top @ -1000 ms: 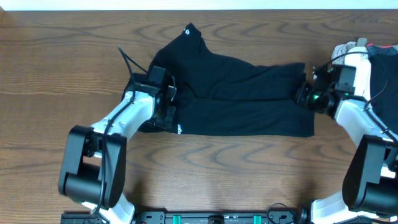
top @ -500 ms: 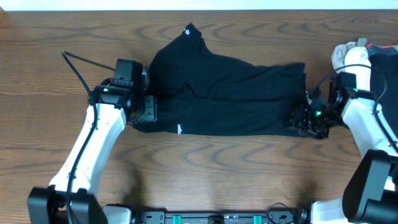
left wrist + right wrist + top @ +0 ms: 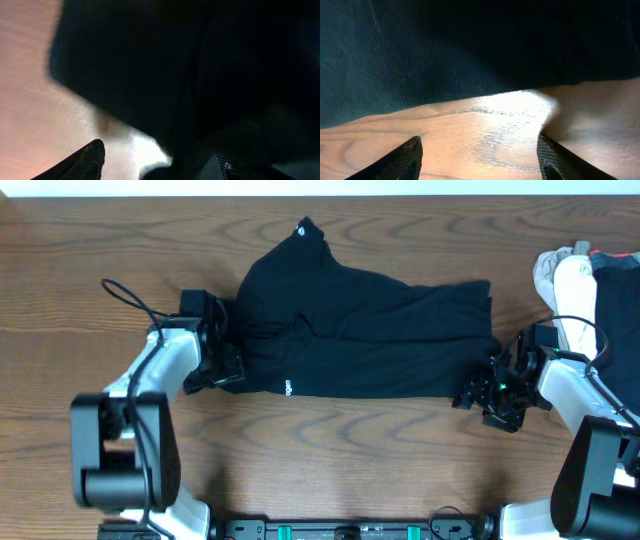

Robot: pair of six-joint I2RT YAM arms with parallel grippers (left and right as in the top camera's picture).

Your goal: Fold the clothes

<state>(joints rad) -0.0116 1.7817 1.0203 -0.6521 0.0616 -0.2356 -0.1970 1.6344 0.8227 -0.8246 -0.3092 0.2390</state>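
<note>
Brown wood-grain table (image 3: 350, 450), pale strip (image 3: 300, 187) behind.

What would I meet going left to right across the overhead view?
left gripper → black shirt → right gripper → white garment at the right edge

The black shirt (image 3: 200, 65) is a dark blur in the left wrist view, its hem logo (image 3: 288, 389) is too small to read, and the edge cuts the other clothes (image 3: 612, 280).
</note>
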